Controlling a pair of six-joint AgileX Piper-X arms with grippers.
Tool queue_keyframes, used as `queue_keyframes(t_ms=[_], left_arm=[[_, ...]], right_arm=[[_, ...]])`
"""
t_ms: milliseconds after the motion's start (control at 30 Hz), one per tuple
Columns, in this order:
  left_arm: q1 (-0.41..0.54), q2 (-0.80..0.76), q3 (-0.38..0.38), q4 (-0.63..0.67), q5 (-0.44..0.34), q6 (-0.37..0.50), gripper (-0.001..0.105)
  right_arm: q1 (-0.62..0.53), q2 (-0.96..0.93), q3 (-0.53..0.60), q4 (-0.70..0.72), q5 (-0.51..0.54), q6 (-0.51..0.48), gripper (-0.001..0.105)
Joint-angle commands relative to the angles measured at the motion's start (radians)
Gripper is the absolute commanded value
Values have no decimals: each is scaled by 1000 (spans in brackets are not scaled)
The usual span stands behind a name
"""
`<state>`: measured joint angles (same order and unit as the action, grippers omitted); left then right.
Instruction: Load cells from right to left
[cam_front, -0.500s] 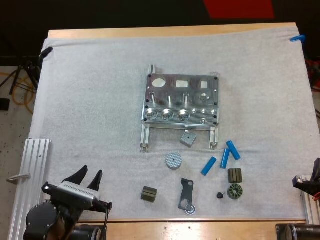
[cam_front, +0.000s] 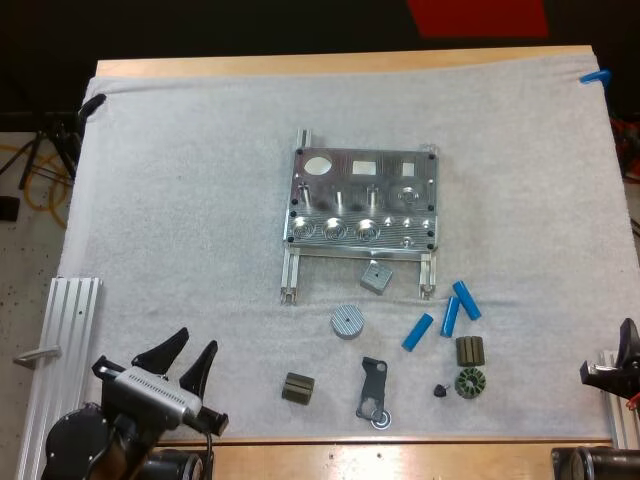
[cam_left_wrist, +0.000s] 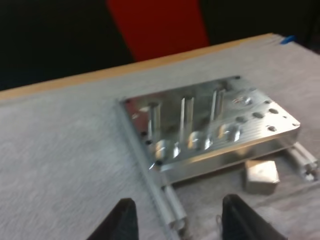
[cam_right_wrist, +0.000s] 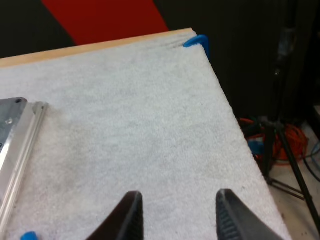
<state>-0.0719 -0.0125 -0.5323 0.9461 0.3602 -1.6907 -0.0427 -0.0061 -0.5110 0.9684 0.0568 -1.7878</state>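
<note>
the left gripper (cam_front: 197, 340) has shifted a little to the right along the mat's near edge, and the right gripper (cam_front: 622, 358) has edged slightly further in at the mat's right border. both have fingers apart and hold nothing. three blue cylinders (cam_front: 450, 316) lie on the white mat (cam_front: 180, 200), near the metal fixture (cam_front: 362, 210), on its near side toward its right end, just beside small dark parts (cam_front: 470, 352).

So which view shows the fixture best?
The high view: the whole fixture is seen from above, with its pockets and both rails. The left wrist view gives a slanted look at its near side; the right wrist view catches one corner and a rail.
</note>
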Motion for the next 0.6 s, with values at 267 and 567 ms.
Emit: queue_keyframes(t_ms=[267,567], left_arm=[[-4,66,-90,-10,187,-1,39],[-4,195,-176,-9,281,131,39]], right_arm=[[-5,25,-101,38,-131,-27,35],[11,233,-265,132,-269,-27,35]])
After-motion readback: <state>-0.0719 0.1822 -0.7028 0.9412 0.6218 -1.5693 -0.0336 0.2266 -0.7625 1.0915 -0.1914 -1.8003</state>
